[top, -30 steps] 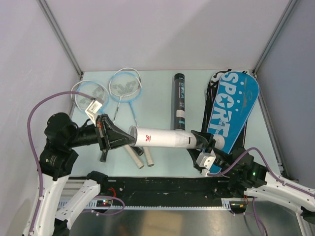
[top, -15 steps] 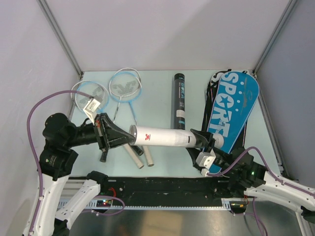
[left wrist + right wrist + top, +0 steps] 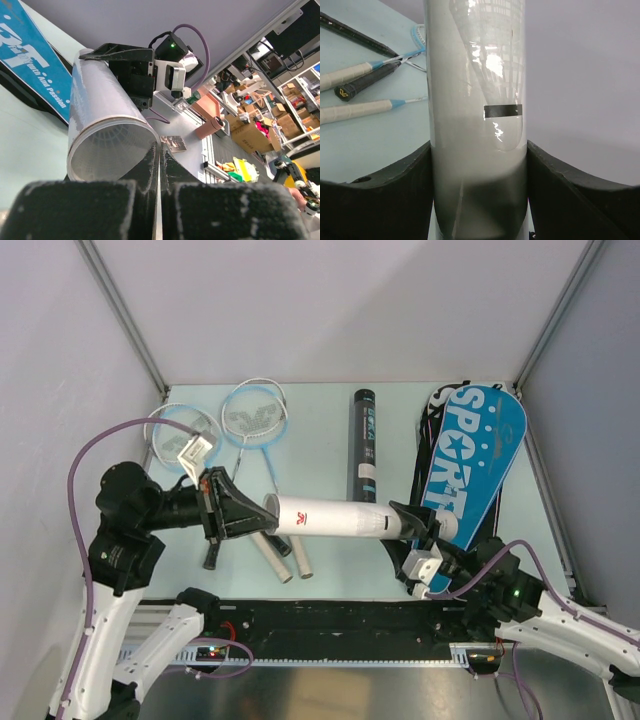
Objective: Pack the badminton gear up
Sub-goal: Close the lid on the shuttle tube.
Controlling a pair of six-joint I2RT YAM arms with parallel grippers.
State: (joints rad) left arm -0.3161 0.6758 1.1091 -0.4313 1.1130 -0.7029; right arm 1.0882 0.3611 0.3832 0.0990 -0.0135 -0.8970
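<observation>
A white see-through tube (image 3: 325, 519) hangs level above the table between both arms. My right gripper (image 3: 408, 525) is shut on its right end, a finger (image 3: 405, 172) on each side of the tube (image 3: 477, 75). My left gripper (image 3: 262, 512) is shut, its tips (image 3: 160, 146) against the rim of the tube's open mouth (image 3: 100, 110). Feather shapes show faintly through the wall. A black tube (image 3: 364, 445) lies at the middle back. Two rackets with pale-blue heads (image 3: 255, 412) (image 3: 182, 435) lie at the back left, handles (image 3: 298, 560) pointing toward me.
A blue racket bag (image 3: 475, 455) with white lettering lies along the right side, over black straps. A black-gripped handle (image 3: 212, 550) lies under the left arm. A white camera mount sits on the left gripper. Slanted frame posts bound the table.
The left arm has shifted slightly up the view while its shut tips stay at the tube's mouth. The tube and right gripper have hardly moved.
</observation>
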